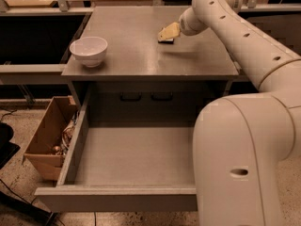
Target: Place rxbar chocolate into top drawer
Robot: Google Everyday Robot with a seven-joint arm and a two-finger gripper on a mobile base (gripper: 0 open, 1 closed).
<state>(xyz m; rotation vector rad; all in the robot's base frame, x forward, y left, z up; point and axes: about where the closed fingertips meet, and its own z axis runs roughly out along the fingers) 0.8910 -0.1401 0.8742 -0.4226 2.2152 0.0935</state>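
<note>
The gripper (167,33) is at the far right part of the grey countertop (141,55), reaching down from the white arm. Its pale fingers sit over a small dark bar, the rxbar chocolate (165,40), which lies flat on the counter and shows only as a dark edge under the fingers. The top drawer (117,199) is pulled fully out below the counter, a wide shallow grey box with a plain front panel, and nothing shows inside it.
A white bowl (89,50) stands on the counter's left side. A grey panel with two dark handles (146,97) sits behind the drawer. A cardboard box (47,142) with clutter is on the floor at left. The robot's white body (244,164) covers the drawer's right part.
</note>
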